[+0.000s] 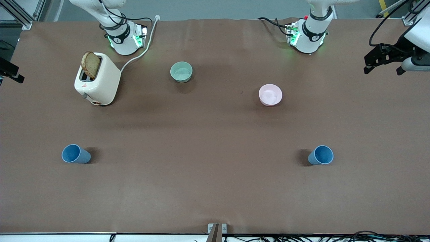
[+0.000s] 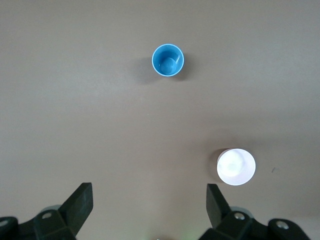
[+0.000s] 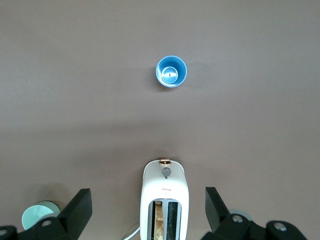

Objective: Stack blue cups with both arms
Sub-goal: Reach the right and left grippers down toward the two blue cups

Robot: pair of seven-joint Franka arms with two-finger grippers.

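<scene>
Blue cups: two, upright, apart (image 1: 76, 154) (image 1: 320, 155), both nearer the camera than the toaster (image 1: 97, 79) | bowls: two | left tool (image 2: 148, 206), right tool (image 3: 147, 209): wide open, empty, over counter (image 1: 208, 141)

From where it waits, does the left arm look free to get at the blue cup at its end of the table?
Probably yes. The cup stands upright and alone on bare table; the pink bowl sits well apart. The left gripper is open, holding nothing.

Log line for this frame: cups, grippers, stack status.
blue cups: one at right arm's end, one at left arm's end, upright, apart | left gripper open, raised | right gripper open, raised | stack: not started
</scene>
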